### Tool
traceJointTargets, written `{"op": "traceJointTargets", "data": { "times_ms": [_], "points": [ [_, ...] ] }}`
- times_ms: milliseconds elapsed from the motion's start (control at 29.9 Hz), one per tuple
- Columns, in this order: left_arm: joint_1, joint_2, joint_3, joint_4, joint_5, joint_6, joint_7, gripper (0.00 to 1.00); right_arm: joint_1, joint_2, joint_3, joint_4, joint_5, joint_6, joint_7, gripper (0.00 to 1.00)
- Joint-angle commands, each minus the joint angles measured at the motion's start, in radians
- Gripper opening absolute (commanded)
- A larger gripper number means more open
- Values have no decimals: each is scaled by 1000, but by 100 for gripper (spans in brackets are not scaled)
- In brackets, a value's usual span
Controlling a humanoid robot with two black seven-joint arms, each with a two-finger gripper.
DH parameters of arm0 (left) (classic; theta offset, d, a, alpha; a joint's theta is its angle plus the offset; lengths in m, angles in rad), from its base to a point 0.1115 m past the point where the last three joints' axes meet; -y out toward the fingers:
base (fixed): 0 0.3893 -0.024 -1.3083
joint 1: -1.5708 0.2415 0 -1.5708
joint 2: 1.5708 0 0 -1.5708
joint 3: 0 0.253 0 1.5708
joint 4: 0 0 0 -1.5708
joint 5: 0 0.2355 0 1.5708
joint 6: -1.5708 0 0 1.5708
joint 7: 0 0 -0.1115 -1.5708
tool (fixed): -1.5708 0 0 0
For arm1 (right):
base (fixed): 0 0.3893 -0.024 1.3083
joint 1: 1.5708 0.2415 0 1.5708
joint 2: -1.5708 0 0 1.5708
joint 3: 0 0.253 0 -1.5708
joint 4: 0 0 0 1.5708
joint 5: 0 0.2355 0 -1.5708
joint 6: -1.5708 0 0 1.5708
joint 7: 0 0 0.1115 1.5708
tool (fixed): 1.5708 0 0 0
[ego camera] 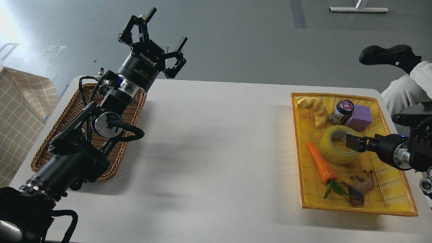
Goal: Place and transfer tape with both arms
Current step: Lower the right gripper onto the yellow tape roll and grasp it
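The tape [332,148], a translucent yellow roll with a grey-white core, lies flat in the middle of the yellow tray [388,189] at the right. My right gripper [351,143] reaches in from the right edge, low over the roll's core, seen from the side and dark, so its fingers cannot be told apart. My left gripper [153,32] is open and empty, held high above the far end of the brown wicker basket [50,148] at the left.
The tray also holds a pale croissant-like bread [315,109], a small jar [341,112], a purple block [359,118], a carrot [320,162] and a brown toy figure [361,187]. A person's legs and a black shoe [388,55] are at the far right.
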Motion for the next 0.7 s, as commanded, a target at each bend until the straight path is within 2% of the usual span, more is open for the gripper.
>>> {"op": "traceJointTargets", "data": {
  "times_ms": [0,234,401,501,668],
  "points": [
    [0,1,0,0,0,0,0,98,7,20,-17,-24,-1,0,0,89],
    [2,1,2,0,0,0,0,98,10,50,-19,-60,-23,0,-2,82],
    [2,1,2,0,0,0,0,98,13,57,-22,-86,-27,0,-3,65],
    [2,1,2,0,0,0,0,98,15,67,-22,-101,-26,0,-3,60],
    [2,1,2,0,0,0,0,98,16,73,-19,-110,-24,0,-3,36]
  ]
}}
